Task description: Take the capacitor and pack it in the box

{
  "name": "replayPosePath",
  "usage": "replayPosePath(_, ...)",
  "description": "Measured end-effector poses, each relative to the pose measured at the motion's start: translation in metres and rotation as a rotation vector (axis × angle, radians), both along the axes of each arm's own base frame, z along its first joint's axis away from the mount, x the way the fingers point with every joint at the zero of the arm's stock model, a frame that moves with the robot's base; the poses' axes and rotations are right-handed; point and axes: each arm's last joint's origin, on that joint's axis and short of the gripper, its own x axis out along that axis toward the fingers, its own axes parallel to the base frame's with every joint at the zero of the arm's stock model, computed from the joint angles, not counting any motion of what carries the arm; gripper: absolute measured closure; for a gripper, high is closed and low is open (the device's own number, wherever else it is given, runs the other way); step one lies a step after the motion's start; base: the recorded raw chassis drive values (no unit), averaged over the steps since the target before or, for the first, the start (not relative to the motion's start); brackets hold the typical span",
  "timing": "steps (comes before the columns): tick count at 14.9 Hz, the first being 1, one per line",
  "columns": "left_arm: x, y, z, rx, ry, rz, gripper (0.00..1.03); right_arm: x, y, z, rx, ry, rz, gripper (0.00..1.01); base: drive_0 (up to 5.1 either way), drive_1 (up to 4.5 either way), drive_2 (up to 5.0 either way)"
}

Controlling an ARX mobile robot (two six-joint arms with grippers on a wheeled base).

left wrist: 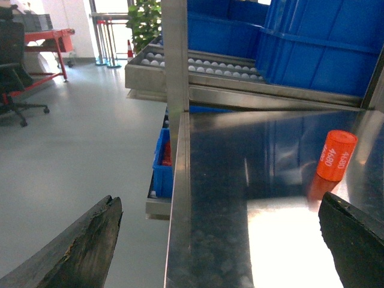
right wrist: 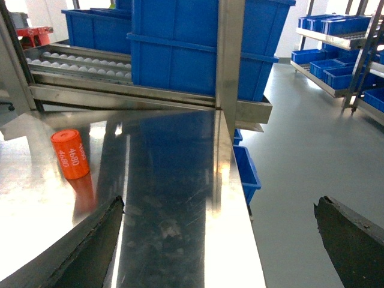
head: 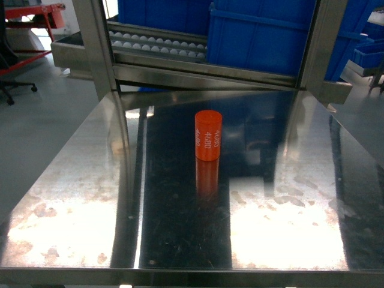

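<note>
Left gripper point(left wrist: 219, 240): in the left wrist view it is hanging back at the table's point(left wrist: 264, 240) left edge, jaws spread wide, holding nothing.
Right gripper point(right wrist: 219, 240): in the right wrist view it is sitting at the table's right edge, also gaping wide and empty.
Head view: neither gripper is showing here; the capacitor point(head: 208, 135) is standing upright, alone near the middle of the table, white "4680" print facing the camera.
Left wrist view: the capacitor is standing ahead and to the right, well apart from the fingers point(left wrist: 78, 252).
Right wrist view: it is standing ahead and to the left, likewise well apart.
Box: not showing in any view, so where to pack is unclear.
Risk: I judge that a jaw clipping the smooth cylinder off-centre could be tipping it, and it would be rolling across the slick steel.
Around: blue bins point(head: 264, 33) are sitting on a roller rack point(head: 156, 45) behind the table; upright posts point(head: 99, 45) are flanking the far corners.
Obstruction: nothing is lying between either gripper and the capacitor.
</note>
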Motion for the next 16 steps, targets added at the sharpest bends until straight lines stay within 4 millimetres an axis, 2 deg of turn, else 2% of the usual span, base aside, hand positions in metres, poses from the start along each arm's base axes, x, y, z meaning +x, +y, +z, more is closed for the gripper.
replayPosePath(16,0.0000,0.0000,0.0000,0.000,0.000,0.000,0.05,0.0000,0.0000,0.0000,0.000,0.000,0.000,0.03,0.0,0.00,0.0)
